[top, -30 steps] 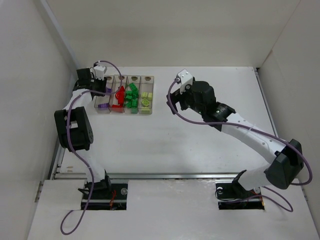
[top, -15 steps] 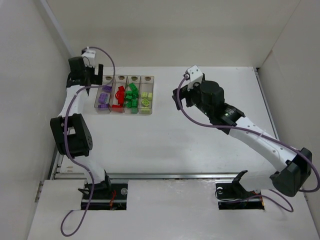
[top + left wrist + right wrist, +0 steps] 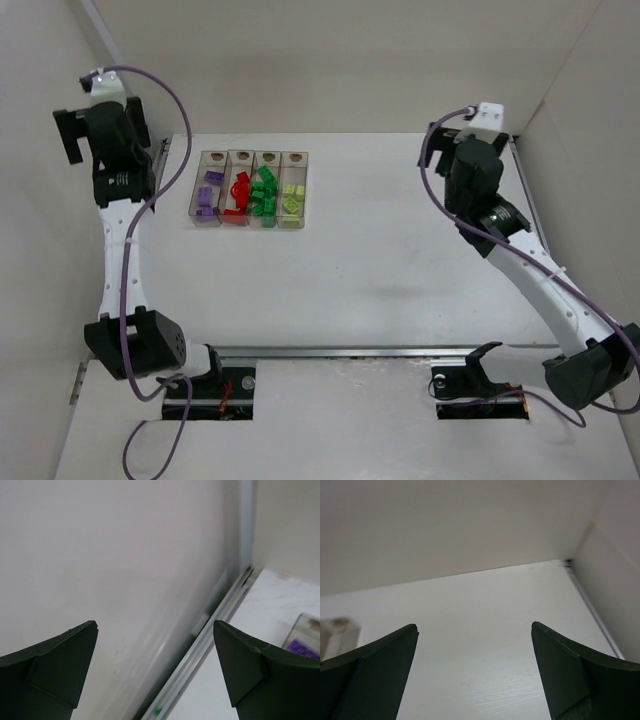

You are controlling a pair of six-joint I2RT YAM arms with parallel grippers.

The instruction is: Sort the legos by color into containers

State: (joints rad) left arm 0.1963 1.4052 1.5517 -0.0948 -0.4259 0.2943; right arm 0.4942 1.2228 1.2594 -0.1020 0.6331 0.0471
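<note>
The containers point(image 3: 251, 153) are four clear bins in a row at the back left of the table. From left to right they hold purple legos point(image 3: 207, 195), red legos point(image 3: 237, 194), green legos point(image 3: 263, 192) and pale yellow legos point(image 3: 291, 197). My left gripper point(image 3: 103, 130) is raised high by the left wall, well left of the bins, open and empty point(image 3: 155, 630). One bin corner with a purple lego point(image 3: 301, 647) shows at the left wrist view's right edge. My right gripper point(image 3: 468, 140) hangs at the back right, open and empty point(image 3: 475, 627).
White walls enclose the table on the left, back and right. A metal rail point(image 3: 215, 625) runs along the foot of the left wall. A bin end point(image 3: 339, 630) shows at the left edge of the right wrist view, over the bare white tabletop point(image 3: 485, 645).
My left gripper opened over the purple bin, then rose and swung out to the left wall. The right arm lifted and swung from the table's middle to the back right, still open.
</note>
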